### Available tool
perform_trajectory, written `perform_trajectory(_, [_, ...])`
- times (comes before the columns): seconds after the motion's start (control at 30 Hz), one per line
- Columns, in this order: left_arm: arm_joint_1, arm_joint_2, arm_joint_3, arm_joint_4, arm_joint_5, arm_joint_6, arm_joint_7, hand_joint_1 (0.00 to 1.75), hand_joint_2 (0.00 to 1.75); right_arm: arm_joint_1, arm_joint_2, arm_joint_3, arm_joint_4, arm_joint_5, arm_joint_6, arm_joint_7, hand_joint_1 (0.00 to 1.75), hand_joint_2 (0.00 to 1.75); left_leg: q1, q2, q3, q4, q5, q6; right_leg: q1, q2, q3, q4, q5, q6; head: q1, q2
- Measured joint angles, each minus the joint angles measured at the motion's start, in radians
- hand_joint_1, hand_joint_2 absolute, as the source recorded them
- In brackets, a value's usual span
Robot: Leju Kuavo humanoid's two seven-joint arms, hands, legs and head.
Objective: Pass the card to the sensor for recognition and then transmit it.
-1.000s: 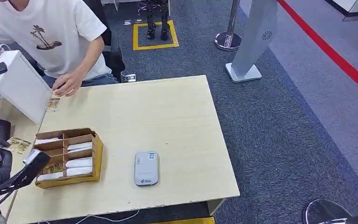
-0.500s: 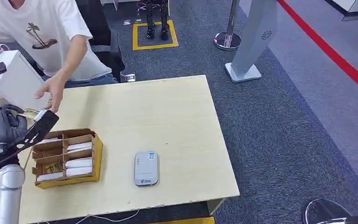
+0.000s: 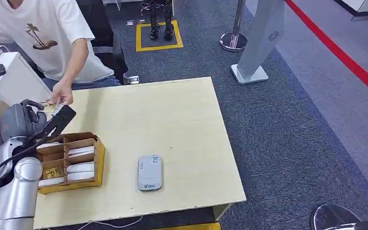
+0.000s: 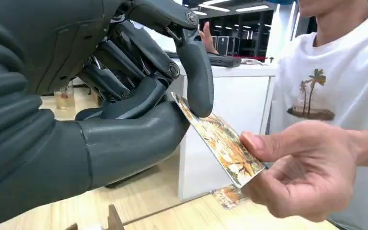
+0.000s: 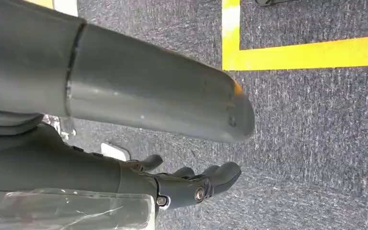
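My left hand (image 3: 25,120) is raised over the table's far left corner, beside the cardboard box (image 3: 100,160). In the left wrist view my left hand (image 4: 139,110) pinches one end of a yellow patterned card (image 4: 220,143) between thumb and finger. A person's hand (image 4: 306,167) grips the card's other end, and the same person's hand (image 3: 63,97) meets mine at the table edge. The grey card sensor (image 3: 150,173) lies flat near the table's front, apart from both. My right hand (image 5: 187,184) hangs over the carpet with fingers apart, holding nothing.
The box has compartments with white and patterned cards. A white counter (image 3: 14,79) stands left of the table behind my hand. Another patterned card (image 4: 227,196) lies on the table below the held one. The person in a white shirt (image 3: 48,33) sits at the far left corner.
My left arm has moved from the table's near left side and swung toward the person with the card. The person's hand came to the card and took hold of its free end.
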Motion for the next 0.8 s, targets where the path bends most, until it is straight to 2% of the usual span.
perform_trajectory(0.27, [-0.015,-0.011,-0.006,0.023,0.009,-0.001,0.000,1.75,1.75,-0.001,-0.002,0.000,0.000,0.000,0.000,0.000,0.00,0.00,0.000,0.000,0.000,0.000,0.000,0.000,0.000,0.000,0.000,0.000,0.000,0.000,0.000,0.000])
perform_trajectory(0.3, [-0.018,-0.013,-0.007,0.026,0.011,-0.001,0.000,1.20,1.75,-0.001,-0.002,0.000,0.000,0.000,0.000,0.000,0.00,0.00,0.000,0.000,0.000,0.000,0.000,0.000,0.000,0.000,0.000,0.000,0.000,0.000,0.000,0.000])
perform_trajectory(0.33, [-0.021,-0.015,-0.008,0.028,0.018,-0.002,-0.001,0.00,1.75,0.000,-0.003,0.000,0.000,-0.001,0.000,0.001,0.00,0.00,0.000,0.000,0.000,0.000,0.000,0.000,0.000,0.000,0.000,0.000,0.000,0.000,0.000,0.000])
perform_trajectory(0.37, [-0.023,-0.016,-0.008,0.029,0.027,0.000,-0.002,0.00,1.75,0.000,-0.003,0.000,0.000,-0.003,0.000,0.003,0.00,0.00,0.000,0.000,0.000,0.000,0.000,0.000,0.000,0.000,0.000,0.000,0.000,0.000,0.000,0.000])
perform_trajectory(0.4, [-0.022,-0.019,-0.008,0.029,0.037,0.006,-0.002,0.00,0.00,0.000,-0.004,0.000,0.000,0.001,0.000,0.024,0.00,0.00,0.000,0.000,0.000,0.000,0.000,0.000,0.000,0.000,0.000,0.000,0.000,0.000,0.000,0.000])
perform_trajectory(0.47, [-0.013,-0.030,-0.008,0.041,0.057,0.035,-0.022,0.00,0.00,0.010,-0.005,0.001,0.000,0.006,0.000,0.045,0.00,0.00,-0.001,-0.001,0.000,0.000,0.000,0.000,0.000,0.000,0.000,0.000,0.000,0.000,0.000,0.000])
perform_trajectory(0.63, [0.023,-0.045,-0.008,0.055,0.142,0.095,-0.069,0.00,0.00,0.033,-0.009,0.001,0.001,0.000,-0.002,0.047,0.00,0.00,0.000,0.000,-0.001,0.000,0.000,0.000,0.000,0.000,0.000,0.000,0.000,0.000,0.000,0.000])
perform_trajectory(0.8, [0.077,-0.052,-0.005,0.014,0.207,0.097,-0.088,0.00,0.00,0.037,-0.009,0.001,0.001,-0.004,-0.005,0.052,0.00,0.00,0.000,-0.001,-0.001,0.000,0.000,0.000,0.000,0.000,0.000,0.000,0.000,0.000,0.000,0.000])
